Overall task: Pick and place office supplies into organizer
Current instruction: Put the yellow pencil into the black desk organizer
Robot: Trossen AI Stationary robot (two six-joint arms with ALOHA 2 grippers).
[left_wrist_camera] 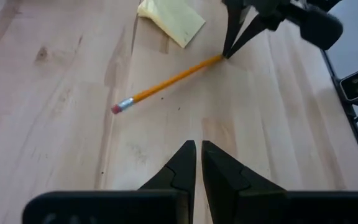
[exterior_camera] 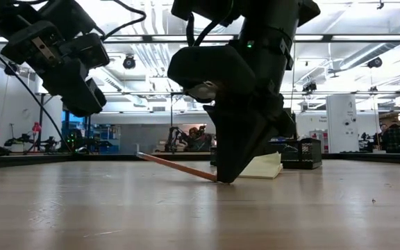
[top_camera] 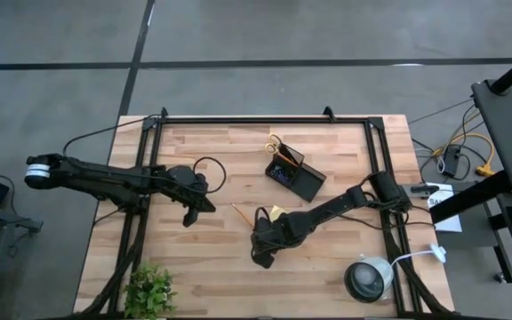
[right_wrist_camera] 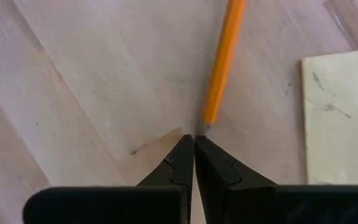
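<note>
Orange pencil (right_wrist_camera: 221, 62) tip pinched by right gripper (right_wrist_camera: 194, 144); no legible writing.

The orange pencil (right_wrist_camera: 221, 62) runs off the right wrist picture's edge, its tip hidden behind the right pincer (right_wrist_camera: 194, 140).

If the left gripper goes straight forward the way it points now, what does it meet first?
Most likely the orange pencil lying across its line; the shut left gripper hangs above the table, so depth is unclear.
</note>
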